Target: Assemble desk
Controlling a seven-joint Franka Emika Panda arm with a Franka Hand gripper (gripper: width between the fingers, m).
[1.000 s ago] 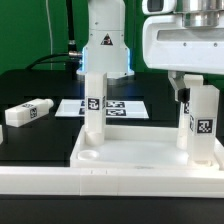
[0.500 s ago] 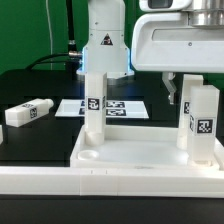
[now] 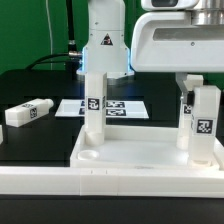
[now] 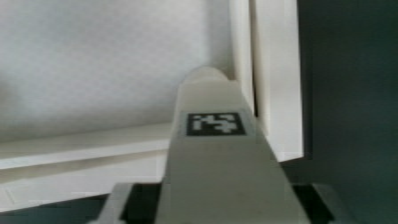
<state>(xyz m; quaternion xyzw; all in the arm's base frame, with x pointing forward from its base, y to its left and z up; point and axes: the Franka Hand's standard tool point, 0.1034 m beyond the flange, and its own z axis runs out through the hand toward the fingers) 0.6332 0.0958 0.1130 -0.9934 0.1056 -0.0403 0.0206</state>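
1. The desk stands partly built on the black table (image 3: 40, 140), in front of the robot's base. Its tabletop (image 3: 140, 150) is a white plastic rectangle lying flat, with a raised rim all round and a smooth, bare inner face.
2. A round socket (image 3: 88, 156) shows open in the tabletop's near corner on the exterior view's left.
3. The second leg (image 3: 93, 105) stands upright at the far corner on that same side. It is a white square post with a black-and-white tag about halfway up.
4. The gripped leg (image 3: 203, 125) stands upright on the tabletop at the exterior view's right. It is the same white square post, with its tag facing the camera. Whether its foot is seated in a socket cannot be told.
5. The claw (image 3: 198, 90) hangs straight down over the gripped leg. Its jaws are partly closed and pressed against opposite sides of the leg's top. One finger (image 3: 184, 86) lies flush on the side toward the exterior view's left. The wrist view shows the leg filling the gap between the jaws.
6. The loose leg (image 3: 27, 112) lies on its side on the table, well apart from the tabletop on the exterior view's left.
7. The marker board (image 3: 125, 108) lies flat behind the tabletop. A long white rail (image 3: 35, 178) runs along the front.
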